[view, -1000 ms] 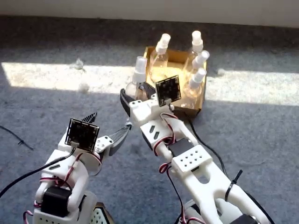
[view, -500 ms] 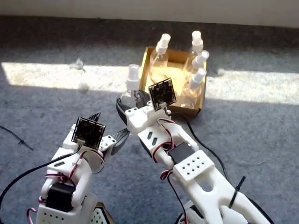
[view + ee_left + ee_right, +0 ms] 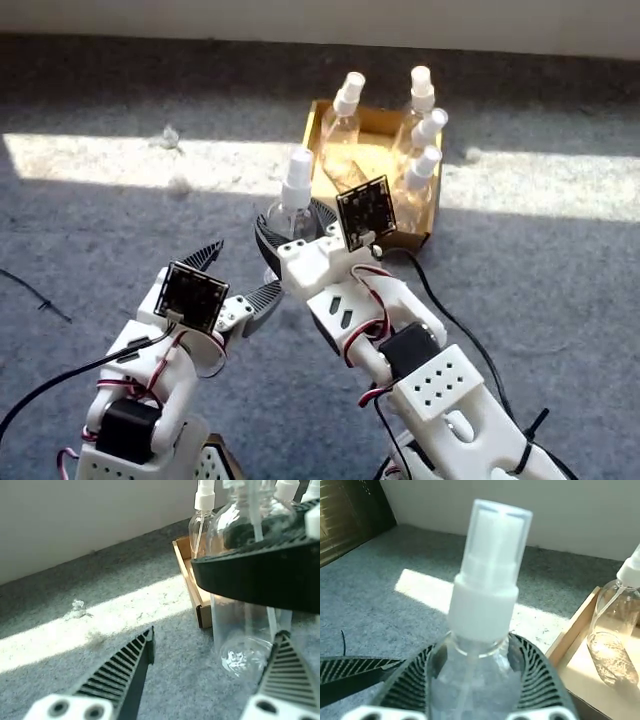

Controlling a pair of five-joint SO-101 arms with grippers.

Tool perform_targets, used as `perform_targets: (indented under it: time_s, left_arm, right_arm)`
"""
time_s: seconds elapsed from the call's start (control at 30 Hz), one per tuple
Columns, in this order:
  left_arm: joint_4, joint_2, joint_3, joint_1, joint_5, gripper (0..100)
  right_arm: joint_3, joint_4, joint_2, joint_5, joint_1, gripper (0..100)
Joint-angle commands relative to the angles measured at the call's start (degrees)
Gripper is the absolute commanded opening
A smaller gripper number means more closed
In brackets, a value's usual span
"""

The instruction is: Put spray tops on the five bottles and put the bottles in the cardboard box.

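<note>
My right gripper [image 3: 292, 222] is shut on a clear bottle [image 3: 290, 205] with a white spray top [image 3: 297, 170], held upright just left of the cardboard box [image 3: 318, 120]. In the right wrist view the ribbed black fingers [image 3: 532, 680] hug the bottle [image 3: 470, 680] below its spray top [image 3: 487, 595]. Several capped bottles [image 3: 345, 115] stand in the box. My left gripper [image 3: 243, 270] is open, close in front of the held bottle [image 3: 240, 630] without touching it, its fingers [image 3: 132, 672] spread wide. The bottle's base hangs near the carpet.
Grey carpet all around, with a sunlit strip [image 3: 120, 160] crossing behind the arms. Small bits of fluff [image 3: 168, 135] lie on that strip. A black cable [image 3: 30, 295] trails at the left edge. A wall [image 3: 75, 515] runs behind the box.
My right gripper, still holding the bottle, drifted left and then back right beside the box. My left arm barely moved, its gripper staying open.
</note>
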Motion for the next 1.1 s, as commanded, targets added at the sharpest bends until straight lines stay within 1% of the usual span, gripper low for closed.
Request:
perform_targets:
  time_s: [0.0,0.17,0.37,0.53,0.67,0.93,1.0,1.07]
  left_arm:
    - [-1.1,0.0,0.2,-0.1,-0.6,33]
    - [-1.1,0.0,0.2,-2.8,-0.6,33]
    - [-1.1,0.0,0.4,-3.0,-0.6,33]
    - [-1.1,0.0,1.0,-3.1,-0.6,33]
    - [-1.1,0.0,0.9,-3.1,-0.6,33]
    - [-1.1,-0.1,0.9,-3.0,-0.7,33]
    - [-0.7,-0.4,0.7,-2.6,-0.6,33]
    - [-0.7,-0.5,0.4,-0.6,-0.6,33]
  right_arm:
    - [-0.5,0.2,-2.5,-0.3,-1.9,0.4]
    - [-0.3,0.3,-2.5,-0.2,-1.8,0.4]
    - [-0.3,0.3,-2.5,-0.2,-1.7,0.4]
    - [-0.4,0.3,-2.5,-0.2,2.1,0.4]
    - [-0.6,0.3,-2.5,-0.2,4.4,0.4]
    - [-0.6,0.3,-2.5,-0.2,4.0,0.4]
    - [-0.6,0.0,-2.2,-0.2,4.0,0.4]
    - [-0.7,-0.1,-2.1,-0.4,4.0,0.4]
